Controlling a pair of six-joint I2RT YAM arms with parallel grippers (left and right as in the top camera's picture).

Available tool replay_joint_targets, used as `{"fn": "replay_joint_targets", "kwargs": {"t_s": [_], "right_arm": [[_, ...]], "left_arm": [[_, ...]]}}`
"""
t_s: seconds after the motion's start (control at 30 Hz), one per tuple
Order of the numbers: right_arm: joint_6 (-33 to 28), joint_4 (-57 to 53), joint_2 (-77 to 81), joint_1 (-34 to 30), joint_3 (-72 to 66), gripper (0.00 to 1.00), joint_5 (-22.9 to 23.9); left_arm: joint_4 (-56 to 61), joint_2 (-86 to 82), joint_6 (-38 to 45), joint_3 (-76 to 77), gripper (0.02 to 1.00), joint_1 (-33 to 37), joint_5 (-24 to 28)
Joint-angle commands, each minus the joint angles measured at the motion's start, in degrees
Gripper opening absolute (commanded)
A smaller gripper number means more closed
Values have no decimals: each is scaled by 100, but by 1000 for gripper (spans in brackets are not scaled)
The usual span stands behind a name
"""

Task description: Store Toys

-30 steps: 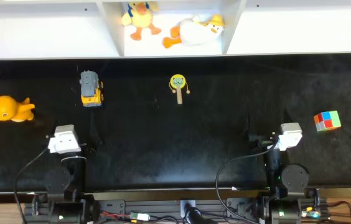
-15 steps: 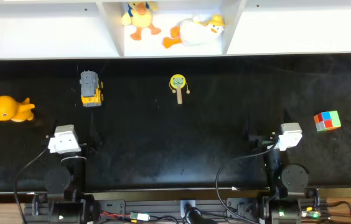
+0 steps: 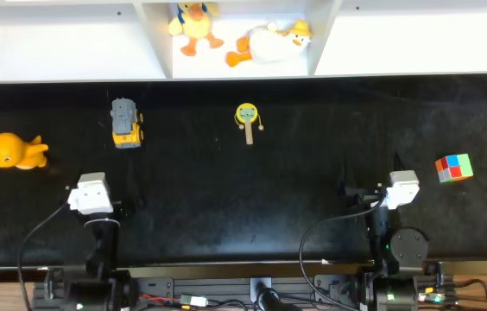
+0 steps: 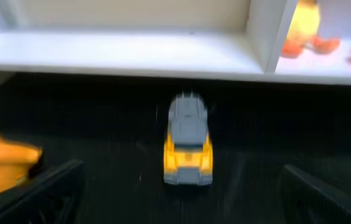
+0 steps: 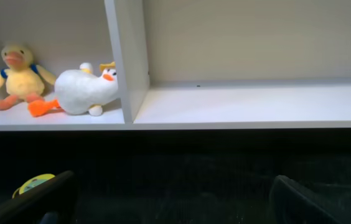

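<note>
Top view, left to right: four toys lie loose on the black mat (image 3: 313, 207) and two sit in the white shelf (image 3: 62, 52) along its far edge. One orange toy (image 3: 16, 151) rests at the far left of the mat. The left gripper (image 4: 182, 208) is next, near the mat's front edge; its two fingers are spread wide and grasp nothing. One grey-and-yellow toy truck (image 3: 125, 123) stands ahead of it, in line with the gap between the fingers and apart from them. The shelf has three compartments. The middle one holds one yellow plush duck (image 3: 193, 23), sitting upright, and just to its right one white plush duck (image 3: 269, 43) on its side. Below them on the mat is one yellow-green rattle drum (image 3: 247, 120), handle toward the arms. The right gripper (image 5: 172, 208) is near the front edge too, fingers likewise released and bare. One colour cube (image 3: 453, 168) sits at the far right.
</note>
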Motion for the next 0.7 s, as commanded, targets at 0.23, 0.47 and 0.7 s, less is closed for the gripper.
{"fn": "replay_joint_targets", "kwargs": {"t_s": [0.23, 0.47, 0.7], "right_arm": [[-15, 7, -50, -13, -79, 993, -20], [-15, 7, -50, -13, -79, 996, -20], [-15, 7, -50, -13, -79, 996, -20]], "left_arm": [[-1766, 914, 24, 1862, 998, 24, -7], [-2415, 1574, 26, 2417, 998, 361, -7], [-2686, 2227, 461, 2771, 998, 1202, -7]]}}
